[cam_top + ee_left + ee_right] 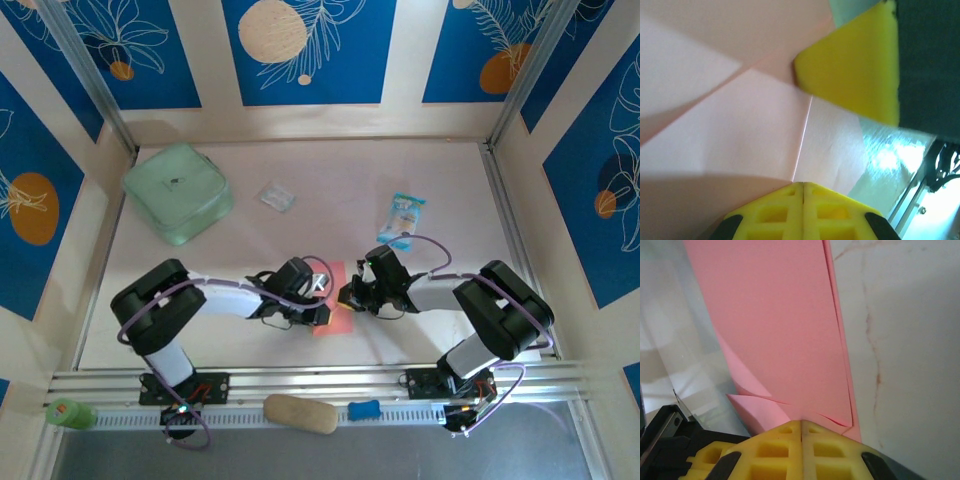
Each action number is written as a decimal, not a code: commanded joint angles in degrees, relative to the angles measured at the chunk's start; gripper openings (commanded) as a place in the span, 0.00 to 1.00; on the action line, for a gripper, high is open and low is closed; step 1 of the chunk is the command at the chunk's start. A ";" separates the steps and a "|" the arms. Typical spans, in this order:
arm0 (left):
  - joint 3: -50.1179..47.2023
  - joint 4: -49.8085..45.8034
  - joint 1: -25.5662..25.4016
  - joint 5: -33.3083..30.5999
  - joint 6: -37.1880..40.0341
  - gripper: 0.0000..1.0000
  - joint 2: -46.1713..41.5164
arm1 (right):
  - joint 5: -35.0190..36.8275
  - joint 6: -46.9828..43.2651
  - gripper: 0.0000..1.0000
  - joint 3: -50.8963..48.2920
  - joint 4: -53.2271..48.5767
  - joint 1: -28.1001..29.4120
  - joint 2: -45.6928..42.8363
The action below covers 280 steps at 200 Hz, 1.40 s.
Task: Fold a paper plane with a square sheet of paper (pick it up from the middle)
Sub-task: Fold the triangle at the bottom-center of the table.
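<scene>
While the paper (338,322) is lying folded into a narrow strip a little toward 6 o'clock from the middle of the surface (330,190), both arms are working at it. The left fingers (322,313) are pointing in from 9 o'clock and the right fingers (348,297) from 3 o'clock, the two nearly touching. In the top view the strip's long axis is running from 12 to 6 o'clock, square across the line between the arms, so each is sitting at one long edge and neither is looking clearly nearer. In the left wrist view the left fingers (803,195) are pressing flat together, with a crease of the paper (755,130) running straight into their seam, so they are apparently pinching it. A pad of the right fingers (855,70) is showing close over the sheet at 1 o'clock. In the right wrist view the right fingers (801,432) are likewise meeting flush, with the layered edges of the paper (780,325) slipping in under their tips and the strip stretching away toward 12 o'clock. Any coming crease is probably depending on both grips keeping in line with that long axis.
</scene>
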 commanded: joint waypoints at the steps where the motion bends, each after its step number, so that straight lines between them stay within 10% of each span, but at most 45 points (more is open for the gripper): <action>1: -3.76 -4.40 -0.33 1.03 -0.76 0.04 -1.79 | 3.37 -0.08 0.00 -1.49 -6.31 -0.28 1.79; 149: -5.93 -7.79 -0.11 -1.76 0.84 0.03 -17.45 | 2.93 -1.28 0.00 0.12 -9.33 -0.99 -0.84; 280: -6.32 -3.21 0.35 -2.66 -0.19 0.02 -3.45 | 3.42 -1.88 0.00 2.94 -10.42 3.05 -7.29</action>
